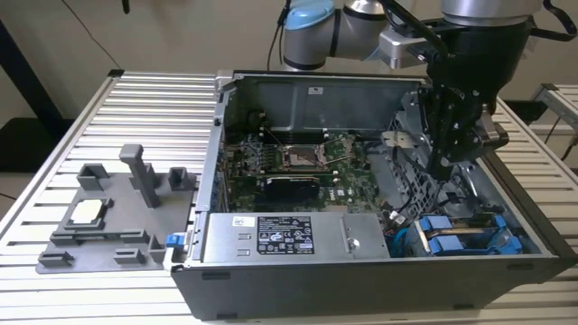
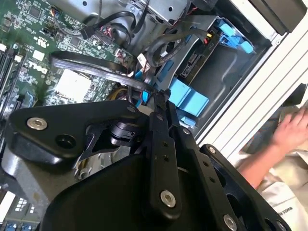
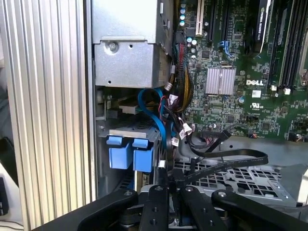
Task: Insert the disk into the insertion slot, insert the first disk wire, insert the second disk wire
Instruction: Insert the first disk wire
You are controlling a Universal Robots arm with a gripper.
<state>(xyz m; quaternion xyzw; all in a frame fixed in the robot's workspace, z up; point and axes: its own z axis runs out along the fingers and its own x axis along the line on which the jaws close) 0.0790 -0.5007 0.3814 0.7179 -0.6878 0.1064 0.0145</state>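
Observation:
The disk [image 1: 445, 235], silver-grey with blue end tabs, lies in the insertion slot [image 2: 226, 72] at the case's front corner on the exterior view's right. Its blue tabs [image 3: 126, 155] show in both wrist views, with thin blue and black leads running past them. My gripper [image 1: 440, 169] reaches down into the case above and behind the disk. Its fingers [image 2: 161, 94] are shut on the end of a flat black disk wire [image 3: 231, 156], which loops back over the perforated metal cage. The wire's end [image 2: 144, 85] hangs a short way from the disk's connector edge.
The open computer case [image 1: 216, 169] lies on a slatted aluminium table. A silver labelled power-supply box [image 1: 289, 237] sits beside the disk, with the motherboard [image 1: 298, 159] behind it. A grey fixture [image 1: 108, 210] stands on the exterior view's left. A person's hand [image 2: 293, 127] is beyond the case wall.

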